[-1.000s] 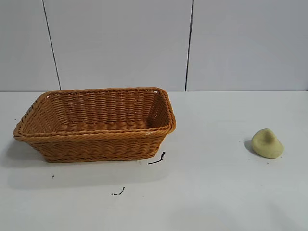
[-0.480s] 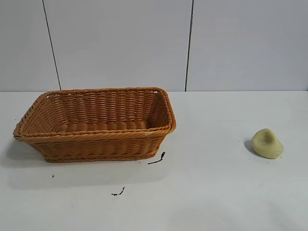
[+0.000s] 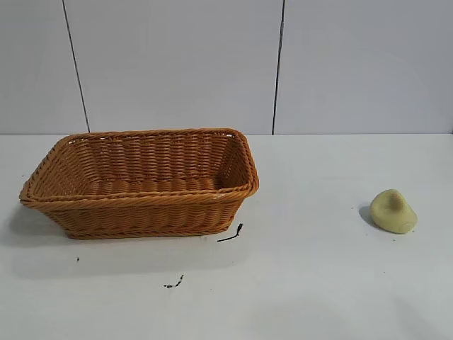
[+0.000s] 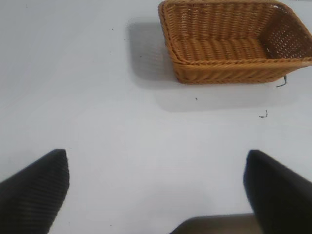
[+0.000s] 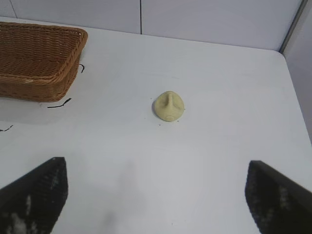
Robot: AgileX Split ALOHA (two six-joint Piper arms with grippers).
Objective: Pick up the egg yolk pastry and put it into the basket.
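Note:
The egg yolk pastry (image 3: 393, 211), a small pale yellow-green lump with a slight peak, lies on the white table at the right; it also shows in the right wrist view (image 5: 169, 106). The orange-brown wicker basket (image 3: 141, 202) stands at the left and holds nothing; it also shows in the left wrist view (image 4: 234, 68) and the right wrist view (image 5: 34, 78). My right gripper (image 5: 156, 195) is open and empty, some way short of the pastry. My left gripper (image 4: 156, 192) is open and empty, well away from the basket. Neither gripper shows in the exterior view.
Small black marks (image 3: 231, 234) lie on the table (image 3: 311, 283) by the basket's front corner. A grey panelled wall (image 3: 212, 64) stands behind the table. The table's far corner (image 5: 280, 53) shows beyond the pastry.

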